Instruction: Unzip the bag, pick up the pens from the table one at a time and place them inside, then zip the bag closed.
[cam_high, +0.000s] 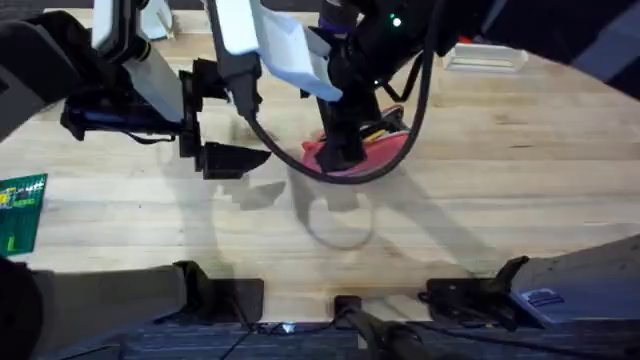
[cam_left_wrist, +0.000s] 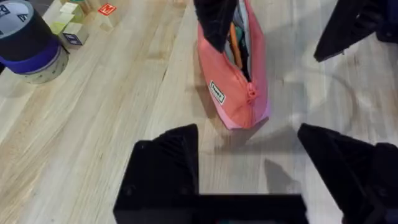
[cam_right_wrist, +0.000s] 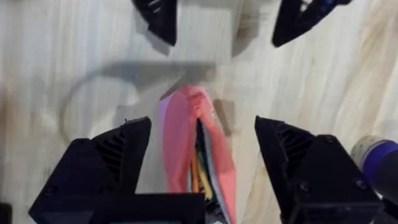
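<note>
Closest under the overhead camera, our right gripper (cam_high: 340, 158) hangs with jaws apart over the bag (cam_left_wrist: 239, 81), which lies on the counter (cam_left_wrist: 112, 112) at 12 o'clock of the counter's middle, unzipped, an orange pen (cam_left_wrist: 234, 43) inside. We judge loading nearly done; next comes closing the zip, with the left gripper (cam_high: 212, 128), jaws also apart, at the bag's 9 o'clock, free to steady it. We cannot confirm the black pen in the dark opening, and the zipper pull (cam_left_wrist: 251, 93) is small.

pink bag (cam_left_wrist: 233, 87) | unzipped, on table (cam_left_wrist: 93, 124) | pens (cam_left_wrist: 235, 43) inside
</note>
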